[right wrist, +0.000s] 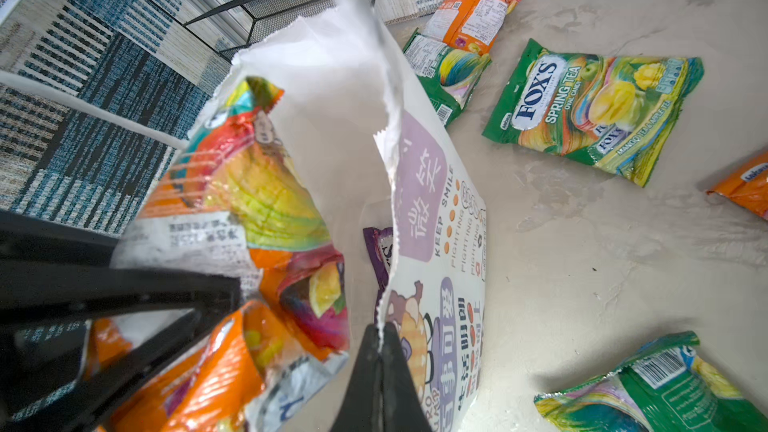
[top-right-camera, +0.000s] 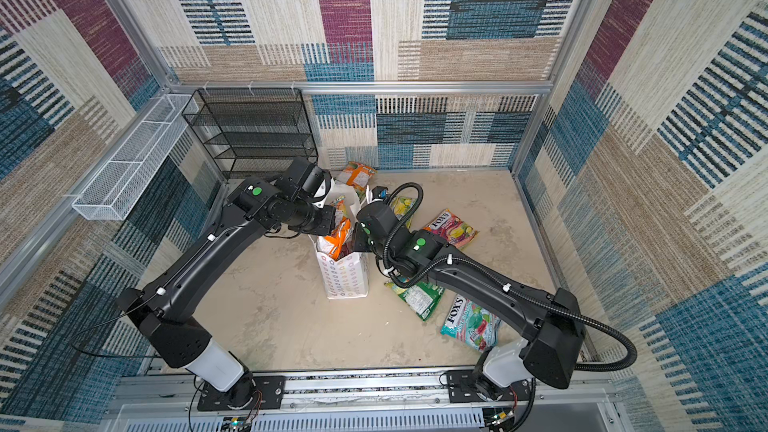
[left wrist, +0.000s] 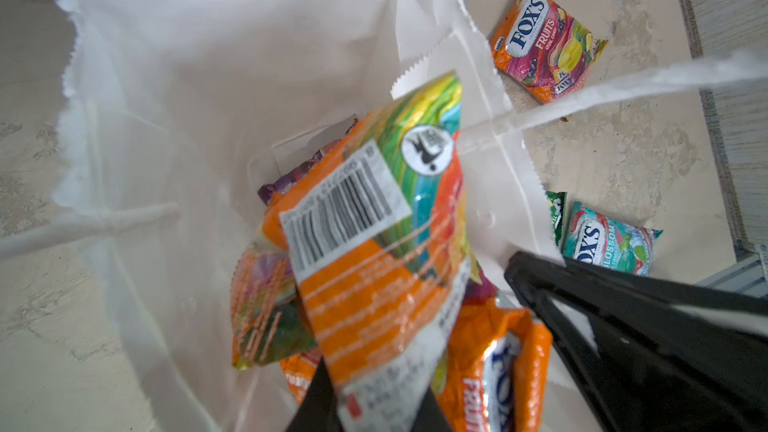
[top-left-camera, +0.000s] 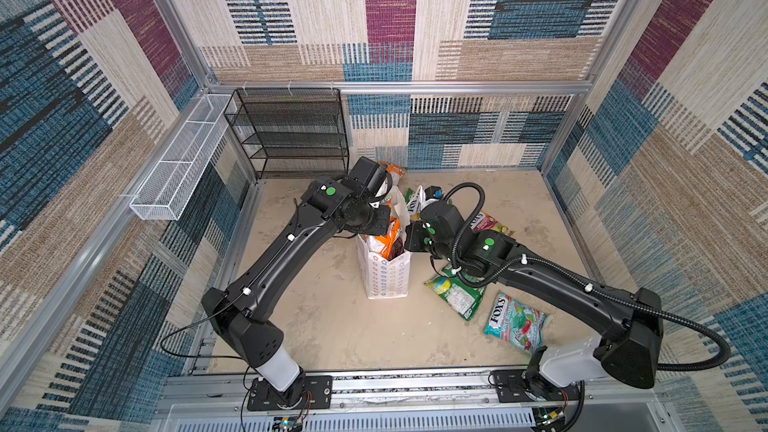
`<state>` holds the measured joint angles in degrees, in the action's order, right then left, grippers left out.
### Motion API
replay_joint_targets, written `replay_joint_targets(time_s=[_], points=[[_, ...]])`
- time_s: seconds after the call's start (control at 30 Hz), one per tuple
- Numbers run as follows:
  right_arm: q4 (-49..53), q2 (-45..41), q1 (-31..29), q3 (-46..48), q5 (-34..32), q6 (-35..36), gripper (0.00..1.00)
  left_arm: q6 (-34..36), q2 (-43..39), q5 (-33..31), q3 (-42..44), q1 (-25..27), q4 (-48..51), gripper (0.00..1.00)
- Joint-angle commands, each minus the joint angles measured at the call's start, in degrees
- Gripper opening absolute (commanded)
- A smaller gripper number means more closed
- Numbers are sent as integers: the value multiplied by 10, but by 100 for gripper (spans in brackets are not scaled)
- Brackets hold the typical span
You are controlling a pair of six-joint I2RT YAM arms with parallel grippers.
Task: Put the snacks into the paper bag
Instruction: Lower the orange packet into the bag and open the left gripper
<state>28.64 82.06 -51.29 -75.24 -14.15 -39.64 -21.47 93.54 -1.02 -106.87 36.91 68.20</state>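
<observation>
Your left gripper (left wrist: 376, 388) pinches one end of an orange packet (left wrist: 374, 263). Its jaws are closed on the film, and the packet hangs down into the open mouth of the bag (top-left-camera: 384, 276). The packet's lower part is inside, and its gripped end sits above the rim. Your right gripper (right wrist: 380, 332) has its jaws pressed together on the bag's right rim, with the paper edge caught between them.

You see the bag standing upright in the middle of the floor (top-left-camera: 332, 326), between your two arms. Inside it are a purple packet (left wrist: 286, 184), low down, and a second orange packet (left wrist: 498, 367) just beside the held one.

The other snacks lie flat on the floor outside the bag. A far orange packet (top-left-camera: 392, 170) lies by the foot of the rack (top-left-camera: 291, 130). Just beside it, on its near side, lies a far green packet (right wrist: 444, 72), back up. Right of that is the Spring Tea packet (right wrist: 590, 114), face up. A Fruits packet (top-left-camera: 486, 222) lies right of the bag, partly under your right arm. A near green packet (top-left-camera: 457, 295) lies near and right of the bag, also partly under that arm. A teal packet (top-left-camera: 515, 322) lies just beside it, on its near-right side. A white basket (top-left-camera: 174, 172) hangs on the left wall.
</observation>
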Motion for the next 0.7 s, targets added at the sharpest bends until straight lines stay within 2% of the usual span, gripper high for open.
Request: replay_joint_targets(time_s=[0.0, 0.67], points=[[-14, -1, 0, 3, -10, 0, 0, 13, 4, 8, 2, 4, -12, 10], [-16, -6, 0, 13, -18, -1, 0, 20, 32, -22, -49, 45, 56, 10]])
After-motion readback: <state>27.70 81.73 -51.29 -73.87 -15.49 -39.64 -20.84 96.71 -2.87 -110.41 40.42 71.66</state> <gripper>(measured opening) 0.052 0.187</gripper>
